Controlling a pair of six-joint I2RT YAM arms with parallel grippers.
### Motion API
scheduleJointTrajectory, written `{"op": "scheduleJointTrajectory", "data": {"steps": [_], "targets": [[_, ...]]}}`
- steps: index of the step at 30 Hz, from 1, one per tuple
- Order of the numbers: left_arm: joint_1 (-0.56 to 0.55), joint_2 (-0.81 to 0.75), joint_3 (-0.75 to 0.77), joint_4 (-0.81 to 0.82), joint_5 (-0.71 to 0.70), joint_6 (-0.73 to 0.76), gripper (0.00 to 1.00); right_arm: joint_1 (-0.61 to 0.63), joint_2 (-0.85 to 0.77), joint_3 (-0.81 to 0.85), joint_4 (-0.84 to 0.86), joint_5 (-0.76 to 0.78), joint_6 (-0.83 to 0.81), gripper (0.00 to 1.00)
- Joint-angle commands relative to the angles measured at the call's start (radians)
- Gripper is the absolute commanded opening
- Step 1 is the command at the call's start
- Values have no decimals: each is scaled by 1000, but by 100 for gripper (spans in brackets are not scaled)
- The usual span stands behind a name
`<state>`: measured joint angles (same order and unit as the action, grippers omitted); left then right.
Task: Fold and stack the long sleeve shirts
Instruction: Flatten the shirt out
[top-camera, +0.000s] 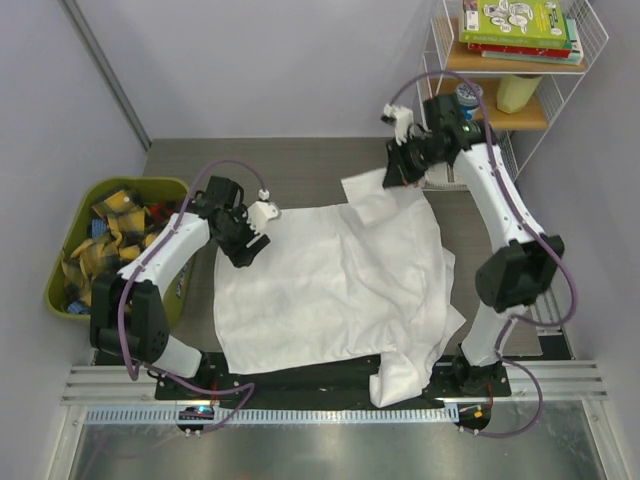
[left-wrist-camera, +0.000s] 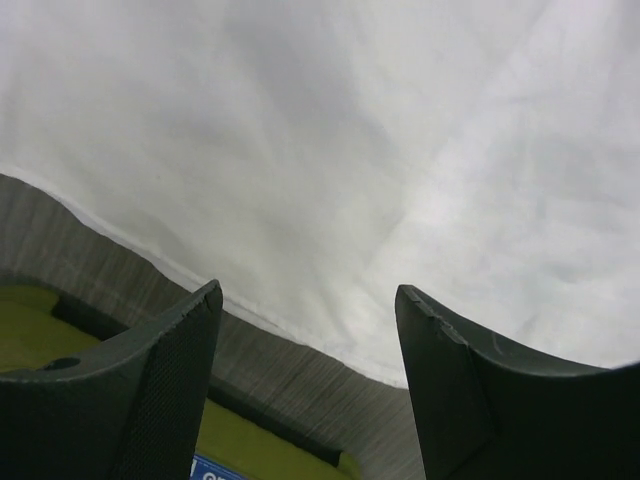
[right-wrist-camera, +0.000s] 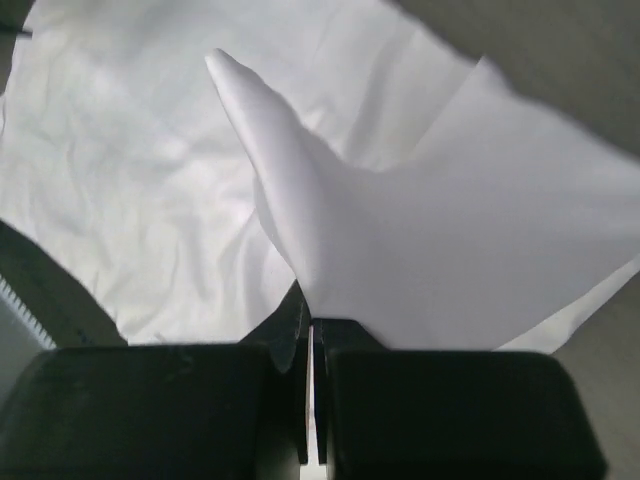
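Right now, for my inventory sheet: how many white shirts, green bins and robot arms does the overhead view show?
white shirt: 1
green bin: 1
robot arms: 2 (left arm, right arm)
Total: 4

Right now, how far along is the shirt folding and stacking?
Done: nothing yet; the one white shirt in view lies spread open on the table, no stack visible. In hand: the right end effector is shut on its raised far corner; the left end effector is open over the left edge, holding nothing. Left: every fold, then stacking.
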<state>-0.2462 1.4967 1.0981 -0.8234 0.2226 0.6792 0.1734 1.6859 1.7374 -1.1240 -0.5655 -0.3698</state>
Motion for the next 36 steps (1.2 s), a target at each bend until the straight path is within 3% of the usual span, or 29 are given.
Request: {"op": "scheduleJointTrajectory", "data": {"steps": [1,4,7,8,12,16,18,21,22,25,29,36], "targets": [[15,-35,97,6,103,-121,71,51,354,551,254,153,201,1],[27,-53,100,67,116,-194,72,60,564,893,377,274,265,1],[35,-78,85,136,104,-240,74,98,601,889,452,377,230,52],[35,-81,74,148,103,-242,77,103,566,854,434,381,201,77],[32,-73,74,96,147,-190,79,65,364,572,153,276,8,100],[-11,-40,45,61,143,-135,75,-92,89,109,61,182,-101,100],[-56,-15,34,64,112,-115,72,-161,-19,-2,3,190,-156,94],[-76,49,51,82,97,-125,65,-293,-81,-223,-28,211,-227,73],[-76,91,63,87,87,-125,61,-343,-83,-257,-19,223,-238,59],[-77,146,101,107,52,-125,57,-394,-42,-347,30,245,-250,39],[-76,235,147,101,29,-133,57,-423,34,-398,41,198,-238,40],[-77,263,148,118,24,-148,62,-431,93,-481,111,170,-184,59]]}}
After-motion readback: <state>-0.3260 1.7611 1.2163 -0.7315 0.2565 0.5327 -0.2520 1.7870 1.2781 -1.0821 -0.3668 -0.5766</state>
